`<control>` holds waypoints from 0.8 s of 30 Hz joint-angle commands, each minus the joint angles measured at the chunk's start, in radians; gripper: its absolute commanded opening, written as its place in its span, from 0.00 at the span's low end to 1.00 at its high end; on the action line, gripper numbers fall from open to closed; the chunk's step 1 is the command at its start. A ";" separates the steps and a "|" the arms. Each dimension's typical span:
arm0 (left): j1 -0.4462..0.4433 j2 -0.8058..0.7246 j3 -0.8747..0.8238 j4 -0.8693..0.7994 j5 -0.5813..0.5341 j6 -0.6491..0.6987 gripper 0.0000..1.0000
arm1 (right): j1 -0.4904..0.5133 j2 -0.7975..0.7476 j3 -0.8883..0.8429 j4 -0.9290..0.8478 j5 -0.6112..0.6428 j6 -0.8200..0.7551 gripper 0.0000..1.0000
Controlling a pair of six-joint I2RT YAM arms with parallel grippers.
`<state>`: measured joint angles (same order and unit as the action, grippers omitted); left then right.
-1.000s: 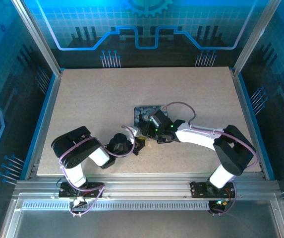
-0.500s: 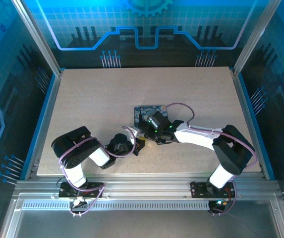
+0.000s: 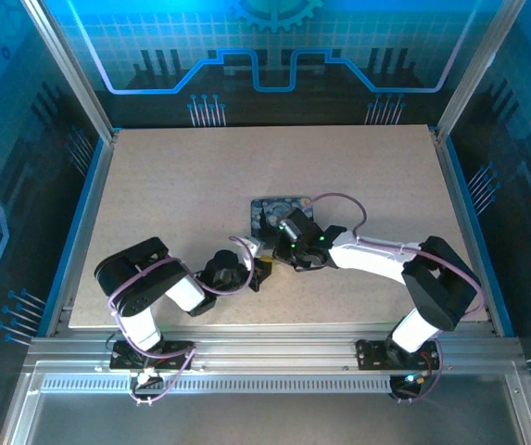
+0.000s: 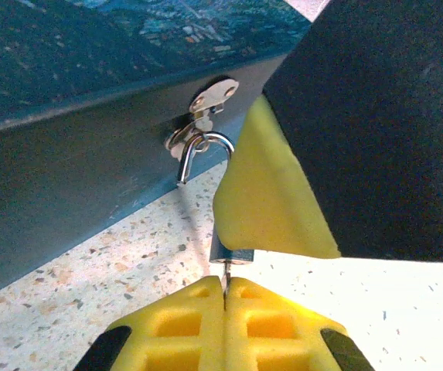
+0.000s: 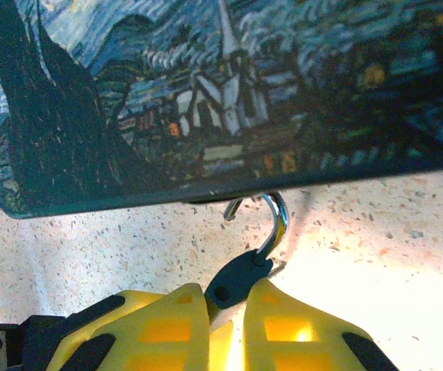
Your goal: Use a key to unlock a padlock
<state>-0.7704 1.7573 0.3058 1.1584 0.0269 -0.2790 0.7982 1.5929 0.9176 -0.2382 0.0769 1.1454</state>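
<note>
Padlock [image 5: 236,282] hangs at the near side of the painted box [image 5: 206,93], with its silvery shackle [image 5: 277,220] hooked up under the box's front edge. From the left wrist camera I see the shackle passing through a small metal hasp [image 4: 208,99] fixed to the box's front wall. The right claw [image 5: 225,309] is clenched on the lock body, yellow fingers pressed on either side of it. Only the dark top of the body and the shackle stand clear of the fingers. In the left wrist view one yellow pad [image 4: 267,201] of that claw covers most of the body, leaving its lower end exposed. The left claw [image 4: 226,297] is clamped tight on the key [image 4: 226,277]. I see the key as a thin metal blade rising from between the fingertips to meet the underside of the lock body. I cannot tell how deep it sits in the keyway. From overhead, both claws meet just in front of the box near the middle of the desk [image 3: 172,204], left claw [image 3: 261,271] below and right claw [image 3: 276,247] above, close together. The box rests flat on the speckled desk.
</note>
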 commanded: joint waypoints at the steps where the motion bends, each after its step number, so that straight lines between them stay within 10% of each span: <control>1: -0.006 -0.027 0.000 0.053 0.014 0.032 0.02 | -0.005 -0.034 -0.026 -0.035 0.054 -0.003 0.00; 24: -0.008 -0.098 -0.037 0.029 0.037 0.017 0.32 | -0.050 -0.144 -0.154 0.031 0.053 -0.037 0.00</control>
<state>-0.7753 1.6787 0.2775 1.1995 0.0422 -0.2592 0.7574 1.4773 0.7792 -0.2211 0.1173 1.1316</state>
